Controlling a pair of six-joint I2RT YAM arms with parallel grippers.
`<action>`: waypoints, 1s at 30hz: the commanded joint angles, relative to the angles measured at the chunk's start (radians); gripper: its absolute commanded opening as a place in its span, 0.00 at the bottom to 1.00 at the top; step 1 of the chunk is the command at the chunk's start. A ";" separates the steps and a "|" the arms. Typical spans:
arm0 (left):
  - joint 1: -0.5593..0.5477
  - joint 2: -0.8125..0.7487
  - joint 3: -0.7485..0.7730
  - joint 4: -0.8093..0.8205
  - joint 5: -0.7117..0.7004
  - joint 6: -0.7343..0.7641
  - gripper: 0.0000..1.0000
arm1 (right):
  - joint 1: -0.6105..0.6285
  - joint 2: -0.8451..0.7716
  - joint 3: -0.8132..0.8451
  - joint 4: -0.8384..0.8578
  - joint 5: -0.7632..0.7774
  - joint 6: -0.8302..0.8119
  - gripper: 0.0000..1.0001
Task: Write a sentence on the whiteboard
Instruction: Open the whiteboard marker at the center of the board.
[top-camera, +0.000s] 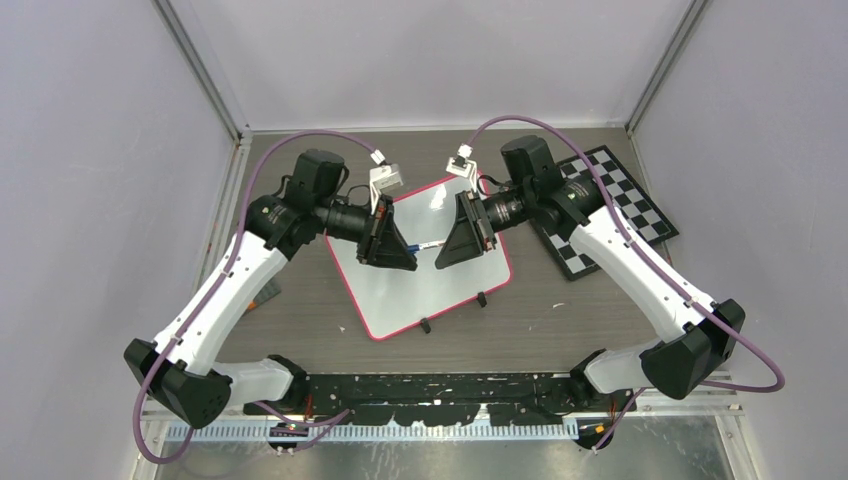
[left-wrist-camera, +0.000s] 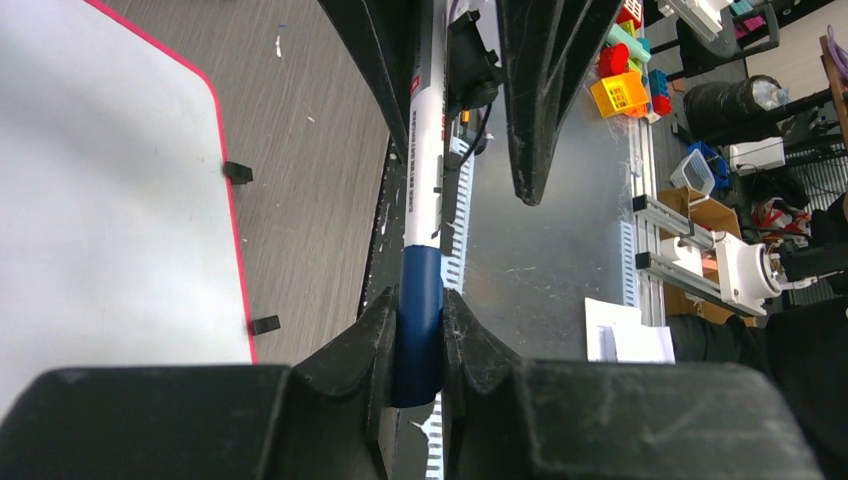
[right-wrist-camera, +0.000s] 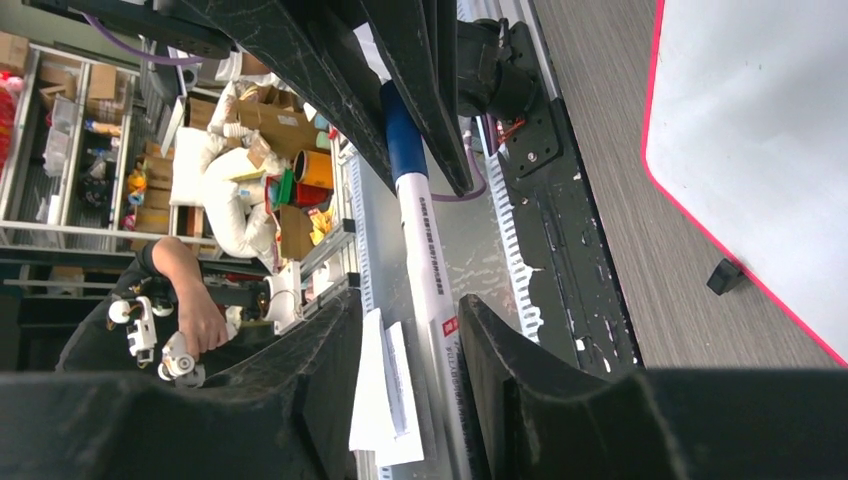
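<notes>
Your left end effector (left-wrist-camera: 420, 312) clamps the marker (left-wrist-camera: 425, 170) by its blue cap; right end effector (right-wrist-camera: 410, 305) parted round the illegibly printed barrel.

This looks like a robotics lab. The bench (top-camera: 300, 330) is a wood-grain top boxed in by plain white walls (top-camera: 430, 60) on bare metal posts (top-camera: 200, 70). Two robot arms (top-camera: 225, 290) are bolted to a black rail (top-camera: 440, 385) along its near edge, and purple cables (top-camera: 300, 135) loop from them. A black-and-white checkerboard (top-camera: 630, 195) lies at the bench's far right corner. Beyond the near edge the room holds shelves (right-wrist-camera: 60, 140), cardboard boxes (right-wrist-camera: 275, 108), bright toy blocks (left-wrist-camera: 620, 90), a plastic bin (left-wrist-camera: 700, 168) and a person (right-wrist-camera: 170, 265) holding a small control device (right-wrist-camera: 165, 350).
</notes>
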 joint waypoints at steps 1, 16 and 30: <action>0.000 -0.020 0.012 0.031 0.024 -0.010 0.00 | -0.007 -0.020 0.033 0.066 -0.006 0.047 0.48; 0.000 -0.027 0.012 0.009 0.033 0.001 0.00 | -0.017 -0.031 0.011 0.089 -0.044 0.067 0.43; -0.002 0.017 0.030 0.012 0.035 -0.002 0.00 | 0.004 -0.035 0.010 0.041 -0.073 0.013 0.00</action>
